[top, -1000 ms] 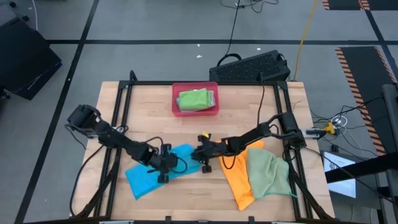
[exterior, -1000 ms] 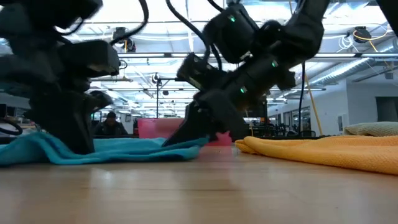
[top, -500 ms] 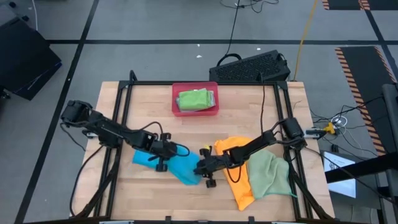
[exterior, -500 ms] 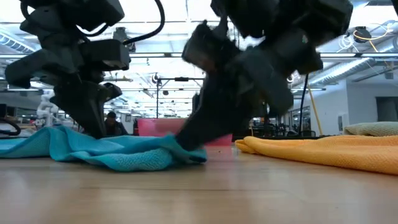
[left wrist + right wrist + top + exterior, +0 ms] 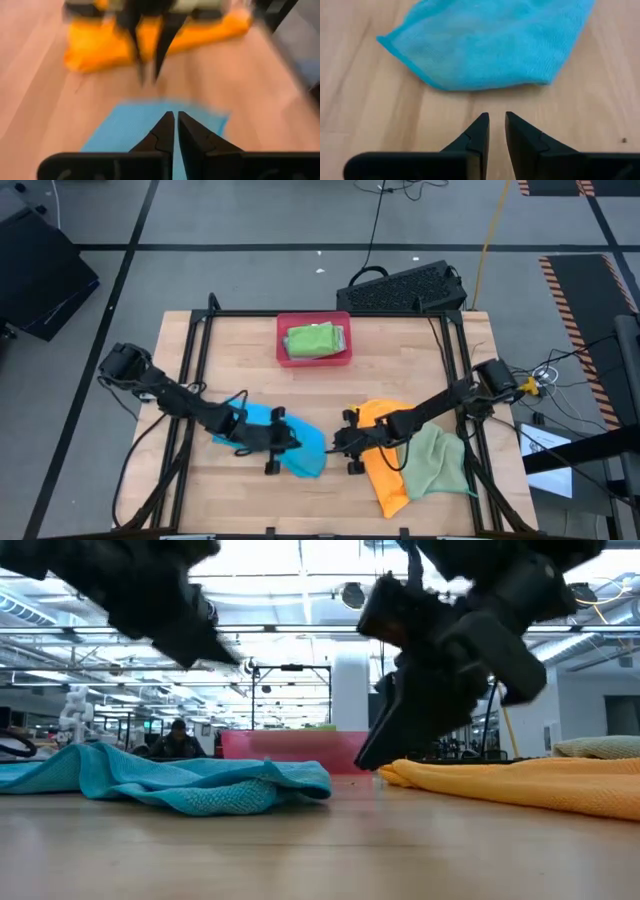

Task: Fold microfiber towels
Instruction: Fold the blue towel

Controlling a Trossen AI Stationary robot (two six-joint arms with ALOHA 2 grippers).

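Note:
A bright blue microfiber towel [image 5: 308,458] lies rippled on the table near its front middle, its folds resting on the wood [image 5: 190,785]. My left gripper [image 5: 174,119] hangs above it, shut, with the towel [image 5: 140,130] under its tips. My right gripper [image 5: 496,120] stands just right of the towel [image 5: 490,45] over bare wood, open by a narrow gap with nothing in it. An orange towel [image 5: 385,470] and a light green towel [image 5: 432,460] lie flat at the front right. A folded green towel [image 5: 313,338] sits in the pink tray [image 5: 283,350].
The pink tray stands at the far middle of the table. A black frame rail [image 5: 190,360] runs along the table's sides. A dark keyboard-like box [image 5: 405,288] sits beyond the far edge. Bare wood [image 5: 250,370] lies between tray and towels.
The blue towel, a long flat strip a second ago, has been turned on the table and rippled, its right end pulled toward the near edge. Both grippers have then come off it: the left has risen and tipped up, the right has drawn back toward the orange towel.

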